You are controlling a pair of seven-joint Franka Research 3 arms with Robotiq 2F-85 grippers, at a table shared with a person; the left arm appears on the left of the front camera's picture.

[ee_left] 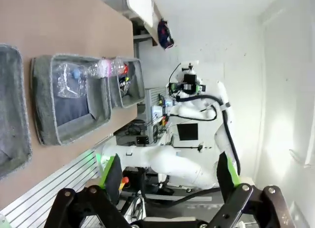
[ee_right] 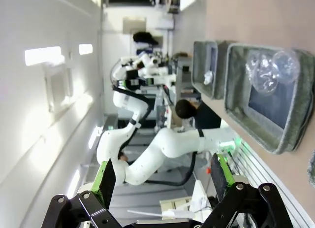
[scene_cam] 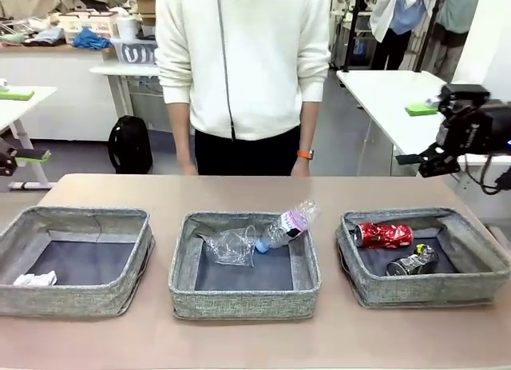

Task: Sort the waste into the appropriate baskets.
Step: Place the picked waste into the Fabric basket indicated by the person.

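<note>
Before me sit matt grey woven-fabric baskets [scene_cam: 73,298] on a smooth tan table [scene_cam: 255,342], holding glossy crushed metal cans [scene_cam: 384,235], clear shiny plastic [scene_cam: 231,246] and crumpled white paper [scene_cam: 35,279].

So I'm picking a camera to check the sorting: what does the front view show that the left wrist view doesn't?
Front view alone: the person's hands at the far edge and the crumpled white paper ball in the left basket. Left wrist view alone: its own open pincer and the other arm's white body. Both: the clear plastic cup, the clear bottle with blue cap and the crushed red can.
</note>
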